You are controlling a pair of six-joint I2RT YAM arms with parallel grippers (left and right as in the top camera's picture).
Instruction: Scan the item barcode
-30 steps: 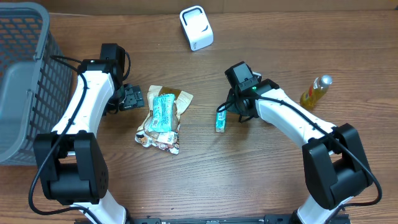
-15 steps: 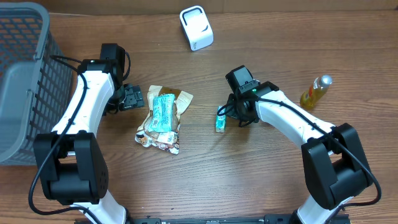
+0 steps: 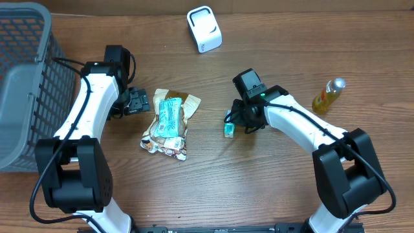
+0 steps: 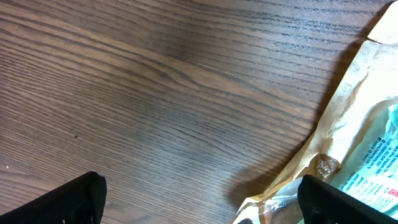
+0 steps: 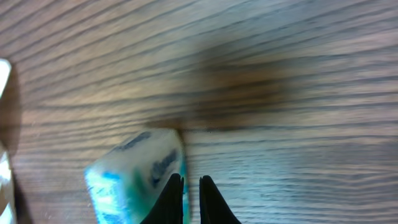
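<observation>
One risk: the right gripper (image 5: pixel 191 200), closed on nothing against the small packet (image 3: pixel 228 129) near the table's (image 3: pixel 272 194) middle, could shove it off, while the left gripper (image 3: pixel 138 101) hangs open beside the wrappers (image 3: pixel 169 123).

- White right arm (image 3: pixel 294 118) swung a little left across the tabletop; its black wrist block (image 3: pixel 249 83) now sits slightly further left in the overhead view.
- Right fingers (image 5: pixel 208 202) have closed in on the small teal-and-white packet (image 3: pixel 228 127). They were just beside it and are now at its right edge.
- The narrow slit between the fingers is marginally wider than before.
- The packet looks nudged a touch left. The shift is small and hard to confirm.
</observation>
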